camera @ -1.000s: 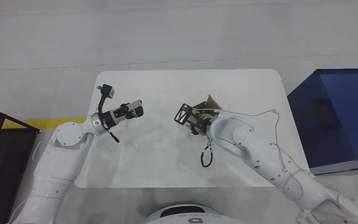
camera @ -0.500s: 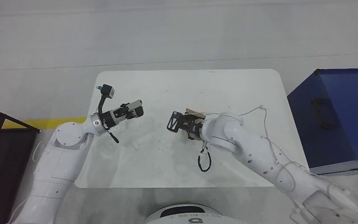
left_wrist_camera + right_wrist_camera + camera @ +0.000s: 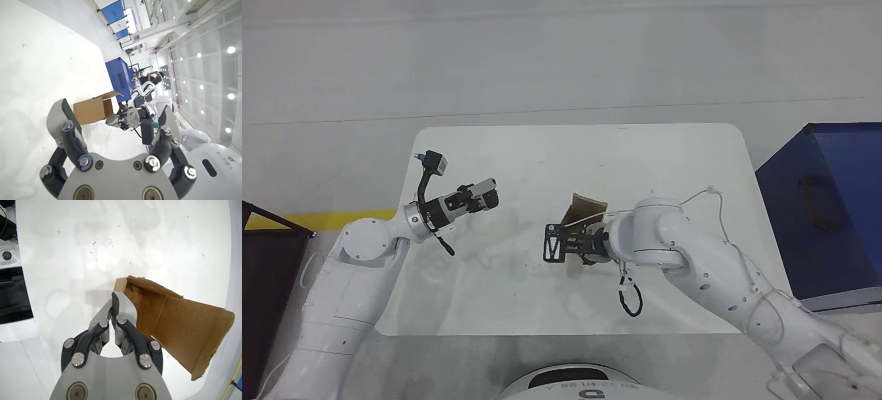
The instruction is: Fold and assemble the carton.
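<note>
Right hand (image 3: 113, 300) pinched closed beside carton (image 3: 179, 321) | left hand (image 3: 489, 192) wide, above table (image 3: 662, 160)

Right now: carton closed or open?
Open. In the right wrist view the carton shows its bare brown inside, with flaps spread outward and none folded over the opening.

right end effector (image 3: 551, 243) withdrawn, carton (image 3: 586, 209) shifted nearer

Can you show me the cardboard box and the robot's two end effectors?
cardboard box (image 3: 179, 321): right wrist view, on its brown inside wall.
left end effector (image 3: 492, 192): top view, midway between its fingertips.
right end effector (image 3: 114, 298): right wrist view, midway between its fingertips.
</note>
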Robot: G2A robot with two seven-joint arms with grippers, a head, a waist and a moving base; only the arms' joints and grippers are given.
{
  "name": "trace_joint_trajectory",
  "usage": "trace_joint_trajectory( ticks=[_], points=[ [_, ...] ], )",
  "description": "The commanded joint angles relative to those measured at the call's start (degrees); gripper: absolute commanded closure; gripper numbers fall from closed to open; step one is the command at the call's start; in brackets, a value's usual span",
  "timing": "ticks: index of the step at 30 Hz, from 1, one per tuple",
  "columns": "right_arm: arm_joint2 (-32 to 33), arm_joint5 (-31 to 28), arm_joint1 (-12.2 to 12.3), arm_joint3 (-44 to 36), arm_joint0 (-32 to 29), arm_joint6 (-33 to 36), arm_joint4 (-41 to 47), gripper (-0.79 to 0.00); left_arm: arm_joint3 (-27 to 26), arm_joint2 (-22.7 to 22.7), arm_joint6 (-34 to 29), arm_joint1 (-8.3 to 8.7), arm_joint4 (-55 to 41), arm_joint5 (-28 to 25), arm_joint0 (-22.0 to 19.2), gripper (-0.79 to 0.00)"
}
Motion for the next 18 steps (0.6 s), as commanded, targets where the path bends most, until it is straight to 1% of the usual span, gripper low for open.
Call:
trace_joint_trajectory(
  ticks=[1,2,5,8,11,13,15,18],
  points=[
    [0.02,1.25,0.05,-0.12,-0.19,0.16,-1.49,-0.536,0.0,0.0,0.0,0.0,0.0,0.0,0.0,-0.785],
    [-0.07,1.58,0.03,-0.03,-0.25,0.01,-1.89,-0.6,0.0,0.0,0.0,0.0,0.0,0.0,0.0,-0.785],
    [-1.1,3.8,-0.22,1.58,-0.24,-0.03,-5.23,-0.619,0.0,0.0,0.0,0.0,0.0,0.0,0.0,-0.785],
    [-2.64,5.57,-0.74,2.99,-0.11,-0.85,-7.02,-0.603,0.0,0.0,0.0,0.0,0.0,0.0,0.0,-0.785],
    [-3.95,6.54,-1.3,4.41,0.51,-0.66,-7.93,-0.536,0.0,0.0,0.0,0.0,0.0,0.0,0.0,-0.785],
    [-4.34,6.72,-1.56,4.81,0.91,-0.68,-7.88,-0.446,0.0,0.0,0.0,0.0,0.0,0.0,0.0,-0.785],
    [-4.49,6.71,-1.72,4.87,1.08,-0.87,-7.46,-0.391,0.0,0.0,0.0,0.0,0.0,0.0,0.0,-0.785],
    [-4.46,6.77,-1.86,5.03,1.19,-0.68,-6.85,-0.379,0.0,0.0,0.0,0.0,0.0,0.0,0.0,-0.785]
  ],
)
